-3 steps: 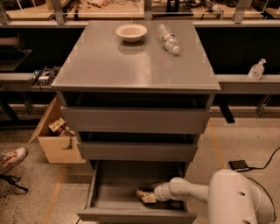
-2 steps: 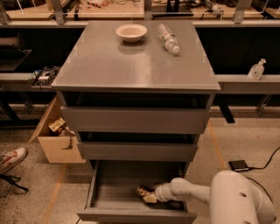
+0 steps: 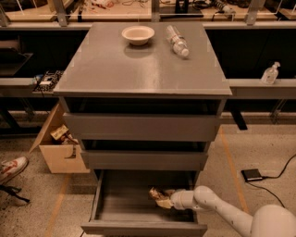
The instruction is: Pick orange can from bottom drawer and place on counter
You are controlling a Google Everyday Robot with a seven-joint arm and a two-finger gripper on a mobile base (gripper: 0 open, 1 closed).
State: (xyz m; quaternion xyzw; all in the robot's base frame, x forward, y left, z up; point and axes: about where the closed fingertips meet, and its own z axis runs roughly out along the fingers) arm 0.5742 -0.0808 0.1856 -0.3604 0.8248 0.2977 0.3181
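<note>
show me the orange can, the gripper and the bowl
orange can [image 3: 154, 193]: camera view, its visible side, in the bottom drawer [image 3: 138, 228]
gripper [image 3: 163, 202]: camera view, its tip at the can, inside the drawer
bowl [image 3: 138, 39]: camera view, its front wall, on the counter [image 3: 115, 69]

The counter [image 3: 138, 69] smooth, slightly glossy grey; bottle [image 3: 177, 40] clear plastic; smooth white gripper [image 3: 163, 202] in the matt bottom drawer [image 3: 122, 203].

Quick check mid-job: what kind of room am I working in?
Probably a lab or workshop: cluttered workbenches behind the counter, a cardboard box on the floor. The gripper is in the bottom drawer, at the can.
</note>
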